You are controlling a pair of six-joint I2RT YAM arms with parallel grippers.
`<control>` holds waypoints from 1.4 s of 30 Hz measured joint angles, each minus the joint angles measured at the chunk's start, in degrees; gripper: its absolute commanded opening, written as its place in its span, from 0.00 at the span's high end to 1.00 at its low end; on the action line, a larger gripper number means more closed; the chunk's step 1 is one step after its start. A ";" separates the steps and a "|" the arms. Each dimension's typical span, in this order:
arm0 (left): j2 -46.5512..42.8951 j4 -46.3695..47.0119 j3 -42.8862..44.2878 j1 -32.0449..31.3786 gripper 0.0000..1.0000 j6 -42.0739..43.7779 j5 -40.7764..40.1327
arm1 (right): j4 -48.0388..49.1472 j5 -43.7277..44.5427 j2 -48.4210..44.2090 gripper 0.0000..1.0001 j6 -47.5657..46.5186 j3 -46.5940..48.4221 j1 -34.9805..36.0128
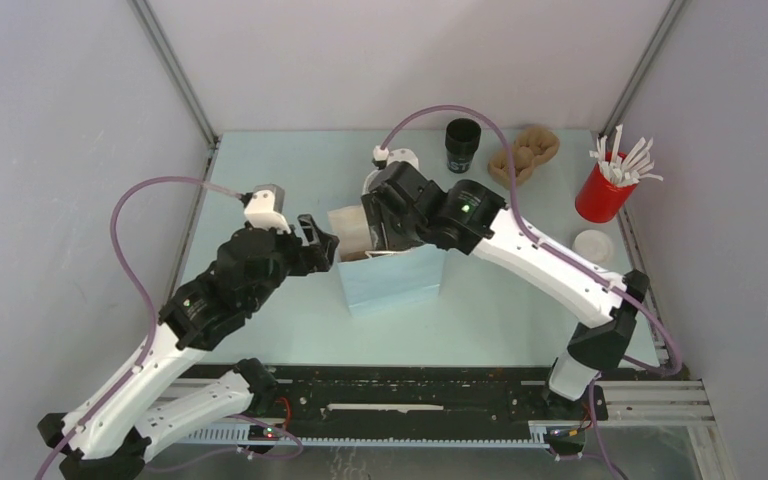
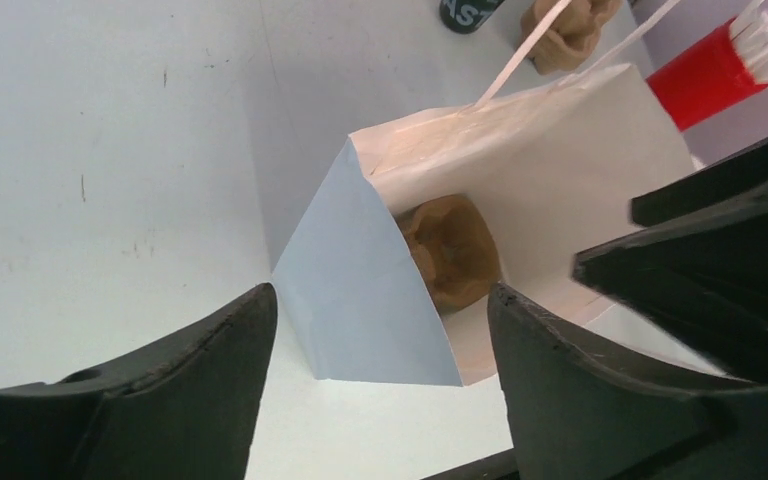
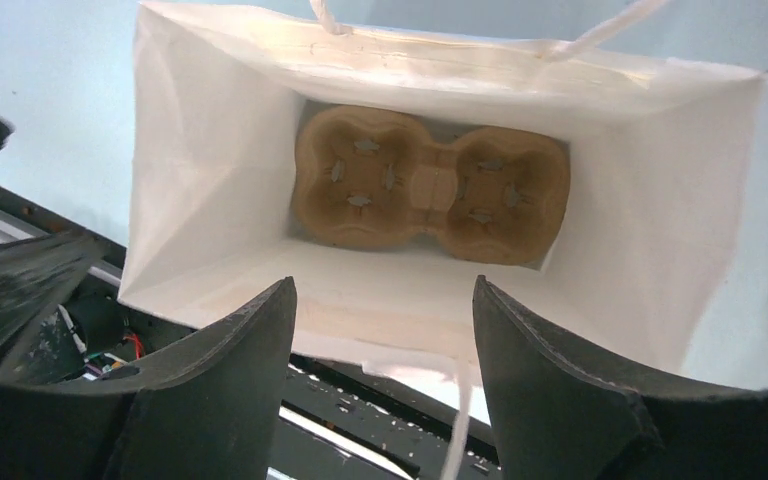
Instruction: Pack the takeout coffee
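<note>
Robot lab test cell, not a café. Blank grey walls [image 1: 60,120] on aluminium posts [image 1: 175,70], pale blue worktop [image 1: 260,330]. Left arm [image 1: 135,375] and right arm [image 1: 550,265] bolted to a slotted rail [image 1: 410,395], purple cables [image 1: 125,250] exposed.

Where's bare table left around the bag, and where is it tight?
Bare: table back-left, between the left wall and the bag. Also the front strip between the bag and the table's near edge, and right of the bag, though the right arm spans over it. Crowded: back right, with black cup, spare carrier, red cup of sticks and white lid.
</note>
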 measured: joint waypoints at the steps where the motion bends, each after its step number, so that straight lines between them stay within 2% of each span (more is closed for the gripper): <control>1: 0.50 -0.02 0.15 0.00 0.13 0.52 0.28 | -0.15 0.02 -0.74 0.26 -0.31 0.00 0.02; 7: 5.55 0.07 4.50 0.00 0.07 4.59 2.36 | -0.07 0.17 -8.98 0.25 -2.95 -0.83 -1.22; 11: 9.05 -0.31 10.12 0.07 0.06 7.10 3.61 | 3.56 -0.37 -21.44 0.24 -4.42 -9.94 -4.76; 16: 12.15 -0.22 15.56 0.48 0.04 8.66 6.38 | 7.80 -5.31 -37.09 0.24 -5.33 -26.21 -17.79; 20: 14.14 -0.46 17.35 1.07 0.04 8.98 8.55 | 7.72 -7.63 -42.45 0.24 -6.01 -35.52 -28.06; 27: 14.93 -1.18 17.86 1.70 0.04 8.98 10.75 | 4.66 -5.79 -37.22 0.20 -7.17 -40.54 -39.10; 29: 14.53 -1.38 17.84 1.86 0.04 8.98 11.02 | 4.61 -6.08 -35.39 0.06 -7.52 -41.22 -41.48; 31: 13.75 -1.66 17.73 2.05 0.04 8.98 11.19 | 4.98 -6.43 -33.99 0.01 -7.96 -41.75 -44.02; 42: 5.88 -2.73 12.59 3.04 0.04 8.98 12.61 | 10.32 -11.08 -22.82 0.00 -11.78 -43.47 -57.68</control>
